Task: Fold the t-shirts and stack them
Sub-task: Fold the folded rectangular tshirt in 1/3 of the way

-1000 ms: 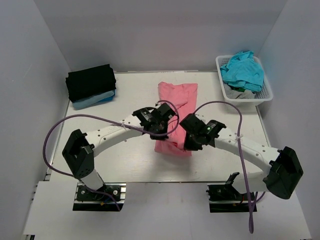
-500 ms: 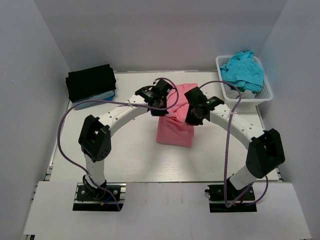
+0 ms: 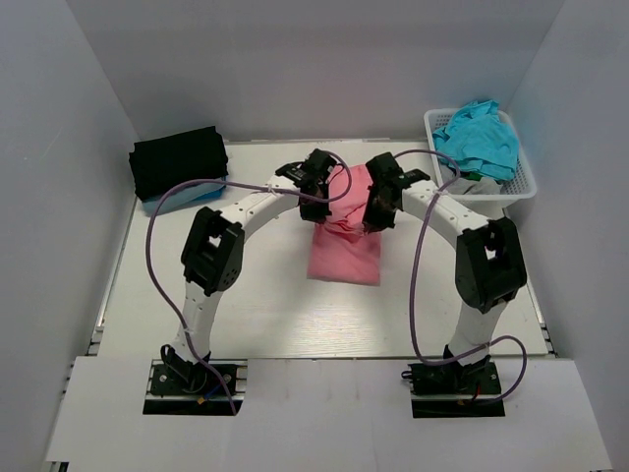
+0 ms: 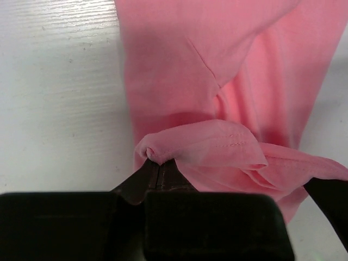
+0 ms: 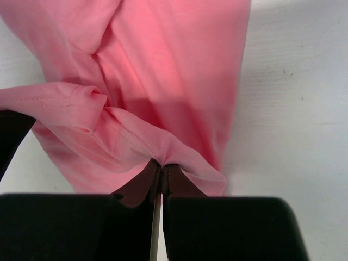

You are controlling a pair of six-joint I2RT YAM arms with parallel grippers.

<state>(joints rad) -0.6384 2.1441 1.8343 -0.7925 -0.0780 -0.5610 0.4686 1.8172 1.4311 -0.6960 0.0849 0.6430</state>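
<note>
The salmon-pink t-shirt [image 3: 344,251] lies folded lengthwise mid-table. My left gripper [image 3: 319,202] is shut on its hem edge, seen as a pinched fold in the left wrist view [image 4: 155,157]. My right gripper [image 3: 376,211] is shut on the other hem corner [image 5: 160,161]. Both hold the near hem lifted and carried over the far half of the shirt [image 4: 179,70]. A black t-shirt [image 3: 179,162] lies folded on a light blue t-shirt [image 3: 177,200] at the back left. A teal t-shirt [image 3: 479,138] sits in the basket.
The white lattice basket [image 3: 526,187] stands at the back right with the teal cloth and some grey cloth inside. White walls close in the table at the back and both sides. Purple cables loop from both arms over the table.
Both grippers have carried the pink shirt's near hem from the front of the table toward the back, folding the shirt over itself. The arms have stretched far forward.
</note>
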